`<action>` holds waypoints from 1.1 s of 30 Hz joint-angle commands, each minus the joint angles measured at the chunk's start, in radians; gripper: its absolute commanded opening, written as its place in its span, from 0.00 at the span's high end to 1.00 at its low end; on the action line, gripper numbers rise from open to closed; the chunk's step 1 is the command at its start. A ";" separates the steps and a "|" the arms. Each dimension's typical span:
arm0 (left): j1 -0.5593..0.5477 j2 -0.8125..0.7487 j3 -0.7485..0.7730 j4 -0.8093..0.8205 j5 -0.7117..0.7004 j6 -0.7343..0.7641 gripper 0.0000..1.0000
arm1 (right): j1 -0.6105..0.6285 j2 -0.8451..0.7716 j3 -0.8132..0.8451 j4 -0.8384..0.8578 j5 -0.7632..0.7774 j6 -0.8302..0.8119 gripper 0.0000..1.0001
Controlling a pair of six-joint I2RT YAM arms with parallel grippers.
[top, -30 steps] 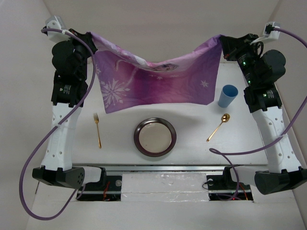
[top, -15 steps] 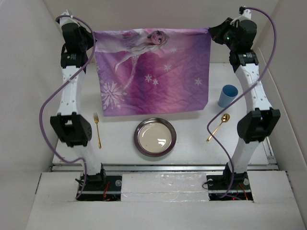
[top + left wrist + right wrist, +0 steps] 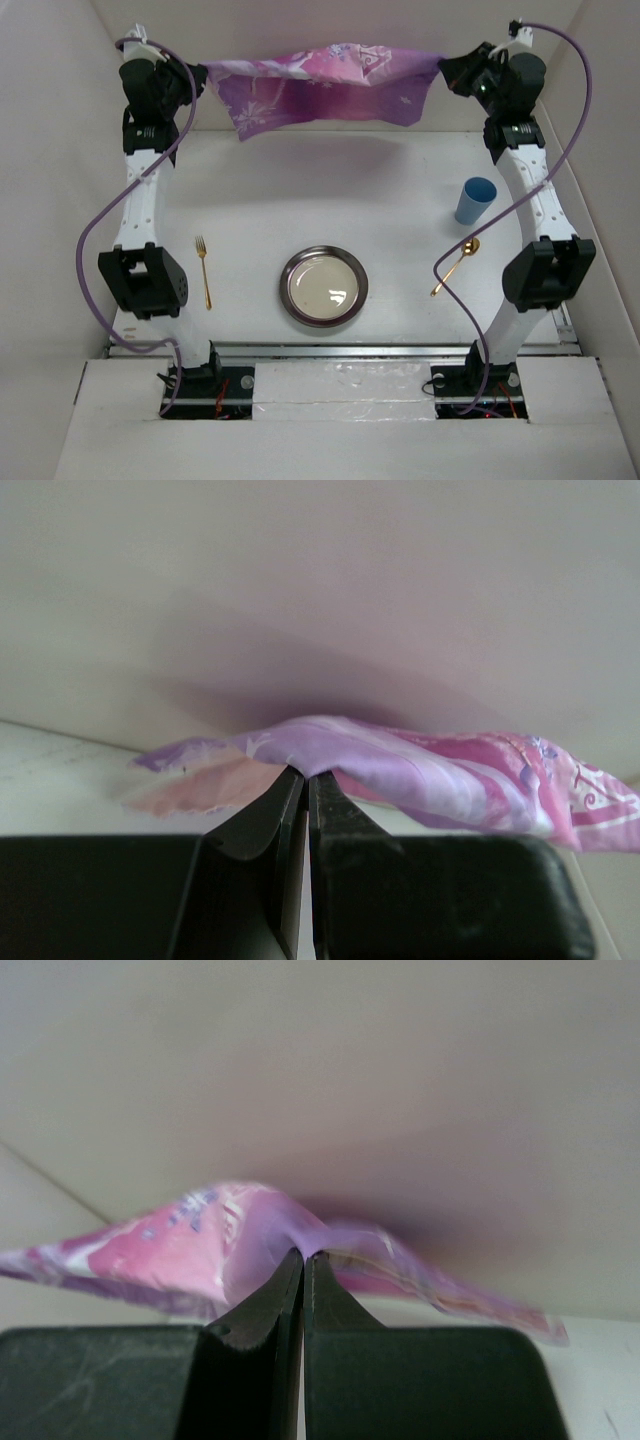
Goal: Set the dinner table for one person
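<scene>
The purple printed cloth mat (image 3: 320,85) hangs stretched between my two grippers at the far edge of the white dinner table (image 3: 330,190). My left gripper (image 3: 200,78) is shut on its left corner; the left wrist view shows the cloth (image 3: 420,770) pinched at my gripper's tips (image 3: 305,773). My right gripper (image 3: 445,68) is shut on its right corner; the right wrist view shows the cloth (image 3: 200,1240) pinched at my gripper's tips (image 3: 303,1255). A steel plate (image 3: 323,286) sits near the front middle, a gold fork (image 3: 203,270) to its left, a gold spoon (image 3: 455,265) to its right, and a blue cup (image 3: 475,200) beyond the spoon.
White walls close in the table at the back and both sides. Purple cables loop beside each arm. A metal rail (image 3: 340,347) runs along the near edge by the arm bases.
Both arms have reached down and toward the back wall. The cloth, hanging down as a full sheet half a second ago, now swings up and back, bunched near the far wall.
</scene>
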State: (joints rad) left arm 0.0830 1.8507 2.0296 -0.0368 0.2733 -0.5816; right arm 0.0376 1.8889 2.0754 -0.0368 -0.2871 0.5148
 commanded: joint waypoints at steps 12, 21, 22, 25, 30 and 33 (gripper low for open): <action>0.027 -0.421 -1.040 0.397 -0.003 -0.035 1.00 | -0.058 -0.252 -1.166 0.653 -0.175 0.140 1.00; 0.027 -0.383 -1.201 0.351 -0.068 -0.086 1.00 | -0.030 -0.281 -1.300 0.522 -0.121 0.079 1.00; 0.027 -0.395 -1.223 0.342 -0.103 -0.086 1.00 | -0.030 -0.286 -1.313 0.514 -0.109 0.082 1.00; 0.027 -0.422 -1.272 0.313 -0.158 -0.098 1.00 | -0.030 -0.300 -1.364 0.506 -0.107 0.093 1.00; 0.027 -0.453 -1.304 0.266 -0.221 -0.162 0.84 | -0.021 -0.355 -1.446 0.503 -0.060 0.128 1.00; 0.027 -0.513 -1.309 0.242 -0.262 -0.185 0.48 | -0.021 -0.407 -1.468 0.462 -0.024 0.131 0.78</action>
State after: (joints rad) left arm 0.1066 1.4284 0.7258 0.2073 0.0826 -0.7288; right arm 0.0082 1.5520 0.6128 0.4202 -0.3668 0.6407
